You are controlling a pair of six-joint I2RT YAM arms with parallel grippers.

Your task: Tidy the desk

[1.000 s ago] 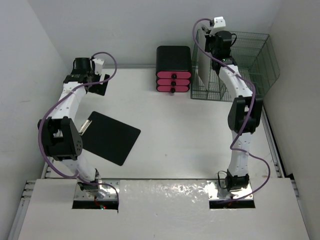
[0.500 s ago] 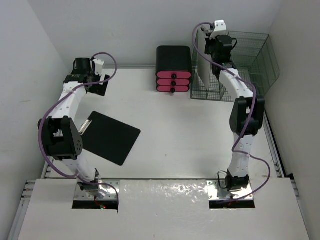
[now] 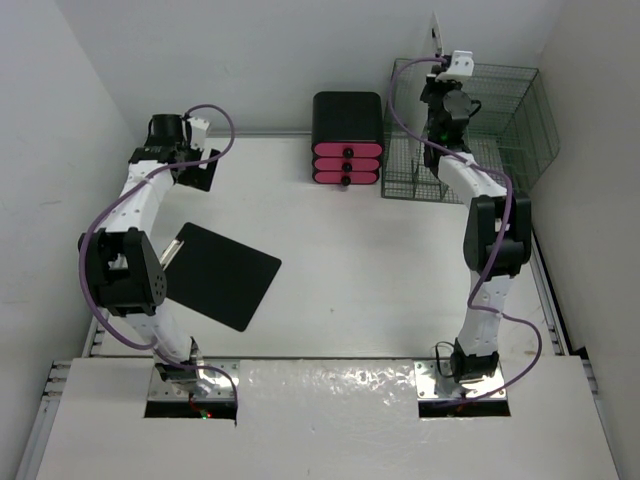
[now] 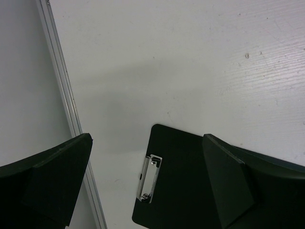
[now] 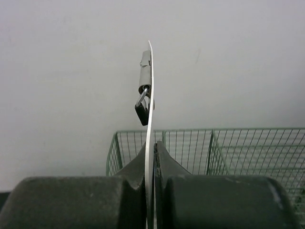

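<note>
Status: white clipboard [image 5: 149, 109] is pinched edge-on between the right fingers [image 5: 136, 176], which are pressed tight on the end opposite its clip [image 5: 144, 88]. It is held upright at the green wire basket [image 3: 505, 110], above the rim, at the far right corner of the tabletop [image 3: 370, 250]. Nothing is held by the left fingers [image 4: 228, 176]; they are spread wide and hung over the metal clip [image 4: 149, 179] end of the black clipboard [image 3: 222, 275], which lies flat on the near-left part of the tabletop, close to the left rail [image 4: 66, 109]. Black-and-pink drawer unit [image 3: 347, 140] is set against the far edge, just left of the basket.

Handling, as judged: tabletop is fixed, rigid and smooth, so flat items can be expected to slide on it and offer no edge to get under. Both boards are taken to be light, thin, stiff and slick; a slight bow is seen in the white one. Black board is best gripped at its metal clip, the one raised part. Swing in the white board should be allowed for, since only one end is held; snagging on the wires is a risk on lowering.
</note>
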